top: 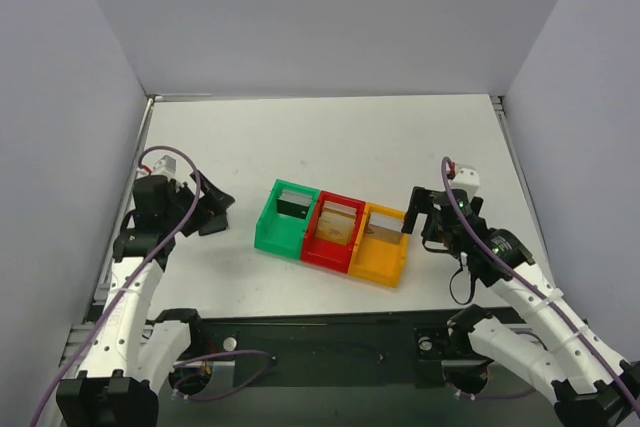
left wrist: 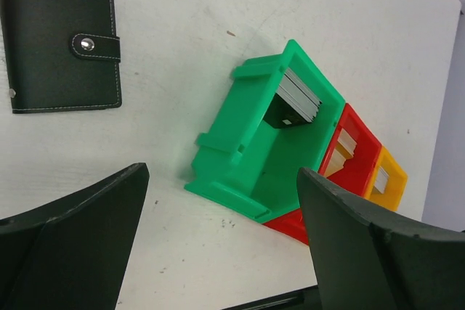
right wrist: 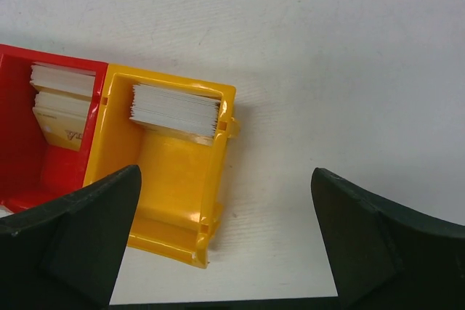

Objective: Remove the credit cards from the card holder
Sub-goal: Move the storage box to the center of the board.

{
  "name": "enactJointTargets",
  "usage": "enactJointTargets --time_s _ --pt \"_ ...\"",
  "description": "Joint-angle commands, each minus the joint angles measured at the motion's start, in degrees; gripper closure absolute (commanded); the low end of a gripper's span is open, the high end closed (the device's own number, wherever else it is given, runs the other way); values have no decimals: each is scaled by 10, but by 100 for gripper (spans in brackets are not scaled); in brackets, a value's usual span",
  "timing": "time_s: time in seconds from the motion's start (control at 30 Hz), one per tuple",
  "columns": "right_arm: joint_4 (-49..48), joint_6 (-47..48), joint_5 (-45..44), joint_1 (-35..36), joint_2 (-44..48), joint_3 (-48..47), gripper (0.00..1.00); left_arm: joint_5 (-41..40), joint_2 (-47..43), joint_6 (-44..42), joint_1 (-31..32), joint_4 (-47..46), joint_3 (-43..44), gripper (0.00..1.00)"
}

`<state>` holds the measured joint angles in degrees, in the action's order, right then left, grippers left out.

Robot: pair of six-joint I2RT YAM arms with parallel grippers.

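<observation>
Left wrist: card holder (left wrist: pixel 58 41) lies apart, beyond gaping left pincer (left wrist: pixel 220 172); right pincer (right wrist: pixel 225 170) gapes likewise.

Green bin (top: pixel 270 234), red bin (top: pixel 322 253), orange bin (top: pixel 378 270) sit between left hand (top: pixel 217 213) and right hand (top: pixel 420 217)

Three open plastic bins stand in a touching row on the white table (top: pixel 360 137) before me. The row slants from far left to near right: green bin (top: pixel 275 239) at my left, red bin (top: pixel 325 257) in the middle, orange bin (top: pixel 378 272) at my right. Plain pale walls (top: pixel 330 17) enclose the table on three sides. Small dark specks mark the tabletop.
</observation>
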<state>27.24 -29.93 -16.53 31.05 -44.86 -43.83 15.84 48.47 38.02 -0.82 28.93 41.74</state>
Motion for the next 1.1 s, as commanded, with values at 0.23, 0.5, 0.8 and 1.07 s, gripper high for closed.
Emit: enactJointTargets --time_s 0.23,0.5,0.8,1.07 --pt "-3 -8 110 -114 -32 0 7 -106 71 -20 89 11 50 12" --pt "-48 -48 191 -147 -67 35 7 -90 184 8 121 -46 43 12" --pt "-92 -67 235 -163 -98 74 7 -97 226 6 162 -87 54 15" --pt "-153 -71 267 -164 -139 110 19 -90 255 0 191 -124 29 23"
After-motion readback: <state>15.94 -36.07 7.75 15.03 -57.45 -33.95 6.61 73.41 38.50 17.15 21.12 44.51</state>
